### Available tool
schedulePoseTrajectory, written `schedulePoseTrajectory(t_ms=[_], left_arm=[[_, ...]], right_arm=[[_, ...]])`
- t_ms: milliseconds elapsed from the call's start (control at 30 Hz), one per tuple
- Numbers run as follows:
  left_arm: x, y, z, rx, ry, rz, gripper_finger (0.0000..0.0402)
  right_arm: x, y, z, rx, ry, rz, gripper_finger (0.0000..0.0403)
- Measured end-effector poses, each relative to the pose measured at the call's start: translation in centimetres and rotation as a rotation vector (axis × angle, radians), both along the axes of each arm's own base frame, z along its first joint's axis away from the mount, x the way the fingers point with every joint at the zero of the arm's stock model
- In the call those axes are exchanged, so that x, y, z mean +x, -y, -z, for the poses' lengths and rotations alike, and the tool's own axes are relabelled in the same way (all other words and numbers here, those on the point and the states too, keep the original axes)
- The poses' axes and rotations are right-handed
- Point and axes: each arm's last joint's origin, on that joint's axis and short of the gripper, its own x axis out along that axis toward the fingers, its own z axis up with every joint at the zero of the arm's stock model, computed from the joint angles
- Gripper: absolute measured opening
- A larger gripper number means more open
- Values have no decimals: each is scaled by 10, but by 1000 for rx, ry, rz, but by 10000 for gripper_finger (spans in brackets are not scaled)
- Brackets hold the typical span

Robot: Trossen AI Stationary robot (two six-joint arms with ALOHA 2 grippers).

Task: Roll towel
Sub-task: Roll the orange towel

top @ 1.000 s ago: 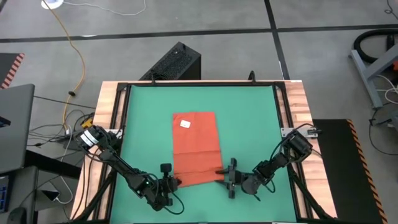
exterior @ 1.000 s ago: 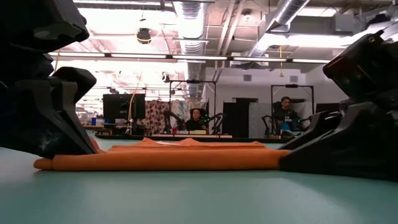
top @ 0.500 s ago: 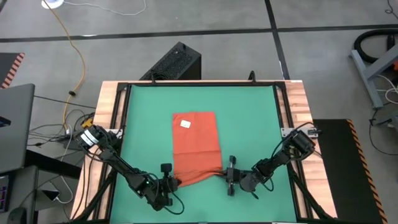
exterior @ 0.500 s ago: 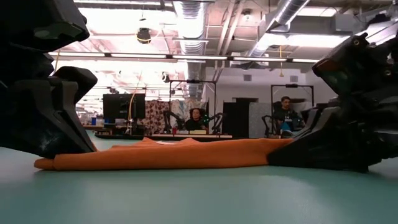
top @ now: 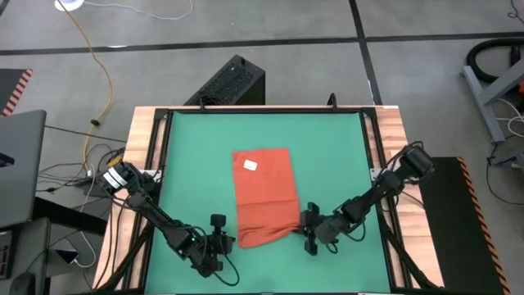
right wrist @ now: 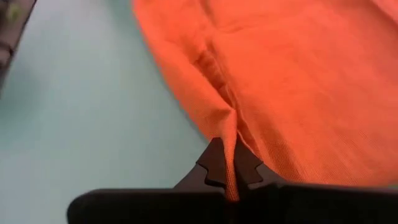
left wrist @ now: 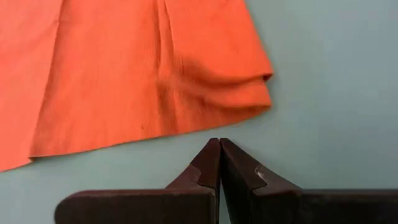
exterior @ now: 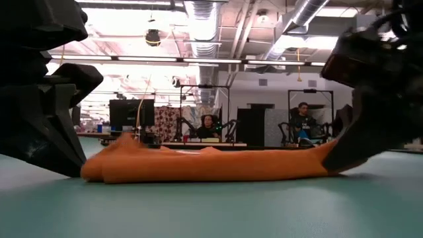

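The orange-red towel lies flat on the green mat, its white tag near the far end. Its near right corner is raised off the mat, and the rest stays down. My right gripper is shut on that corner. My left gripper sits low at the near left corner with its fingers shut. In the left wrist view its tips stop a little short of the towel's near edge and touch nothing. My right gripper pinches the towel's near right corner between its two fingers, gathering the cloth there into a narrow raised ridge. The fingers come in low from the table's right side. The corner is lifted off the mat while the rest of the towel lies down.
A black frame and wooden borders ring the mat. A black box stands on the floor beyond the far edge, with cables and a laptop to the left. Seated people show in the room behind. Bare mat lies on both sides of the towel.
My right gripper has shut on the towel's near right corner and raised it a little. The towel has slid slightly toward the table's right edge. Its near left corner has drawn away from my left gripper and bunched up.
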Motion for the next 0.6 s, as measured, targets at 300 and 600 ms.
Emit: schedulePoseTrajectory(t_ms=[300, 600], left_arm=[[0, -2, -8, 111, 36, 45, 0], [12, -15, -38, 338, 186, 137, 0]], right_arm=[[4, 10, -22, 256, -9, 60, 9], [6, 13, -27, 363, -17, 125, 9]])
